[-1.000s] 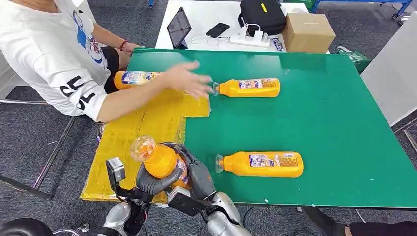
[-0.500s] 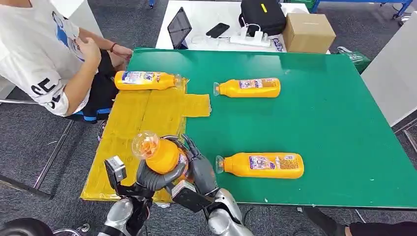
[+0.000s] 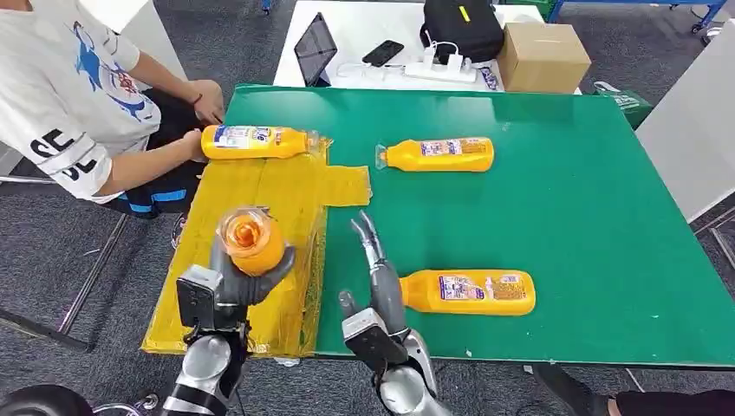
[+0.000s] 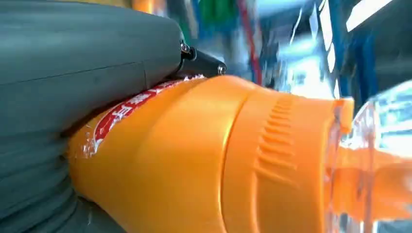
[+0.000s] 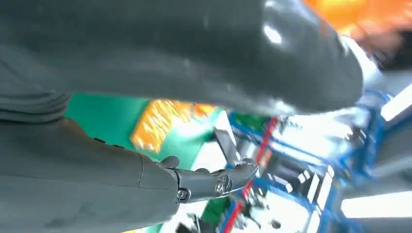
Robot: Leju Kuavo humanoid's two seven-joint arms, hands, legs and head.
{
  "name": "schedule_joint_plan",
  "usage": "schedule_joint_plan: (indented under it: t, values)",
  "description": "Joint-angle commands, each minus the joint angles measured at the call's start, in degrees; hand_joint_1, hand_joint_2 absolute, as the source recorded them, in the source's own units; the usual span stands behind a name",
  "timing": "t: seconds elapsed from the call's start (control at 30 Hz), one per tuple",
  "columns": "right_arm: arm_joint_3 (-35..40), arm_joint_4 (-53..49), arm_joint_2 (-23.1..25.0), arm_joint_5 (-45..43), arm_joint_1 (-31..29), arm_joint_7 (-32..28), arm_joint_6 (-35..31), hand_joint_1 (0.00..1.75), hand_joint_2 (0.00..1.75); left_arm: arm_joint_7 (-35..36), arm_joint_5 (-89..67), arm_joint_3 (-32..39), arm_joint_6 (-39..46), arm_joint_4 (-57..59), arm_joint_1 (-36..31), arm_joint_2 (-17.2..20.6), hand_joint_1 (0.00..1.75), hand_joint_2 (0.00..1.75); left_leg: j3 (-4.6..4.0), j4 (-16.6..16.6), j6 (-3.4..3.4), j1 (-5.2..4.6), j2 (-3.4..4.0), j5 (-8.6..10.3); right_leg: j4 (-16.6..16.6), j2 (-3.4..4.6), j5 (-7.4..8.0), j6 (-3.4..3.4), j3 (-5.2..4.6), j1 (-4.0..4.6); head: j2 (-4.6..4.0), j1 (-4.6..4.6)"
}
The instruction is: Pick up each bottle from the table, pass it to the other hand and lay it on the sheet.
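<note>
My left hand grips an orange bottle upright, clear cap toward the camera, above the yellow sheet. The left wrist view has the same bottle close up against my left hand. My right hand stands open with straight fingers over the green table, just left of a lying orange bottle. My right hand holds nothing in the right wrist view. Another bottle lies mid-table. One bottle lies at the sheet's far edge.
A person in a white shirt sits at the table's far left, a hand by the bottle on the sheet. Behind stands a white table with a tablet, a phone, a black bag and a cardboard box.
My left hand held the bottle, my open right hand beside it; my right hand has moved away to the right. My left hand carried the bottle left over the sheet. The person drew their arm back.
</note>
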Motion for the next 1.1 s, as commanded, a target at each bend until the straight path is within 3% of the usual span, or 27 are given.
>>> schedule_joint_plan:
  t: [0.03,0.17,0.2,0.33,0.43,0.5,0.63,0.73,0.87,0.9,0.97,1.03,1.1]
  values:
    - [-0.23,-12.30,-1.74,-3.20,1.24,-2.19,-4.87,0.00,0.00,-0.48,-15.75,7.10,12.81,12.42,-12.25,2.61,1.75,1.75,0.20,0.03,-0.07,0.06,-0.08,-0.06,0.02,-0.14,-0.09,-0.12,0.25,0.08,0.00,-0.07]
    - [1.49,-16.59,-2.58,-4.04,0.67,-2.71,-9.88,0.00,0.00,0.96,-23.41,6.36,15.11,18.44,-16.16,4.42,1.75,1.75,0.27,0.04,-0.07,0.08,-0.01,-0.08,0.02,-0.08,-0.08,-0.13,0.31,0.10,0.00,-0.04]
    - [2.76,-18.68,-3.48,-4.38,0.12,-2.71,-12.81,0.00,0.00,4.01,-31.14,4.94,16.24,22.30,-18.23,5.83,1.75,1.75,0.21,-0.02,-0.04,0.03,-0.02,-0.02,0.00,-0.07,-0.03,-0.09,0.24,0.04,0.00,-0.04]
    - [0.35,-26.42,-1.76,-2.04,1.68,-2.71,-12.81,0.00,0.00,7.98,-45.96,1.39,18.23,33.77,-24.74,9.06,1.75,1.75,0.12,0.01,-0.03,0.02,-0.18,0.04,0.06,-0.23,-0.06,-0.09,0.19,0.03,0.00,-0.02]
    - [-0.32,-27.89,-1.66,-2.08,1.99,-2.71,-12.81,0.00,0.00,9.14,-51.18,-1.21,15.65,39.18,-27.89,10.76,1.75,1.75,0.21,0.01,-0.05,0.05,-0.11,0.00,0.04,-0.17,-0.07,-0.11,0.26,0.06,0.00,-0.04]
    - [-0.75,-28.60,-2.86,-5.24,2.39,-2.71,-12.81,0.00,0.00,12.38,-57.41,-5.36,8.12,46.61,-32.18,13.00,1.75,1.75,0.24,0.00,-0.04,0.05,-0.04,-0.01,0.03,-0.13,-0.06,-0.10,0.28,0.07,0.00,-0.04]
    - [-0.79,-28.77,-3.03,-5.32,2.39,-2.71,-12.81,0.00,0.00,12.27,-57.42,-5.46,7.56,47.28,-32.60,13.18,1.75,1.75,0.15,-0.02,-0.01,0.04,0.03,0.03,0.01,-0.05,0.00,-0.06,0.16,0.05,0.00,-0.02]
    - [-0.90,-28.04,-3.86,-7.45,2.40,-2.71,-12.81,0.00,0.00,11.64,-57.07,-5.89,2.35,50.90,-34.63,14.16,1.75,1.75,0.31,0.04,-0.04,0.12,0.30,-0.09,0.01,0.13,-0.06,-0.11,0.30,0.13,0.00,-0.02]
    - [0.58,-23.65,-5.51,-11.09,2.03,-2.71,-12.78,0.00,0.00,8.81,-55.53,-5.95,-2.09,53.71,-34.84,17.45,1.75,1.75,0.28,-0.03,-0.03,0.08,0.38,-0.03,-0.02,0.26,0.02,-0.09,0.22,0.09,0.00,-0.04]
    - [0.83,-23.08,-5.68,-11.33,1.98,-2.71,-12.75,0.00,1.75,8.47,-55.01,-5.65,-2.68,54.00,-34.67,17.64,1.75,1.75,0.37,-0.01,-0.05,0.11,0.42,-0.08,-0.03,0.28,-0.01,-0.11,0.32,0.12,0.00,-0.07]
    - [1.41,-21.76,-5.88,-12.18,1.71,-2.71,-12.50,0.00,1.75,8.28,-54.60,-5.50,-3.30,54.55,-34.40,17.94,1.75,1.75,0.64,-0.05,-0.09,0.17,0.54,-0.18,-0.10,0.37,-0.06,-0.18,0.57,0.19,0.00,-0.04]
    - [1.41,-21.76,-5.88,-12.18,1.71,-2.71,-12.50,0.00,1.75,8.28,-54.60,-5.50,-3.30,54.55,-34.40,17.94,1.75,1.75,0.19,-0.04,-0.03,0.07,0.32,0.01,-0.01,0.21,0.03,-0.07,0.15,0.07,0.00,-0.02]
    - [1.41,-21.76,-5.88,-12.18,1.71,-2.71,-12.50,0.00,1.75,8.28,-54.60,-5.50,-3.30,54.55,-34.40,17.94,1.75,1.75,0.34,-0.01,-0.05,0.12,0.36,-0.07,-0.02,0.23,-0.03,-0.11,0.30,0.13,0.00,-0.04]
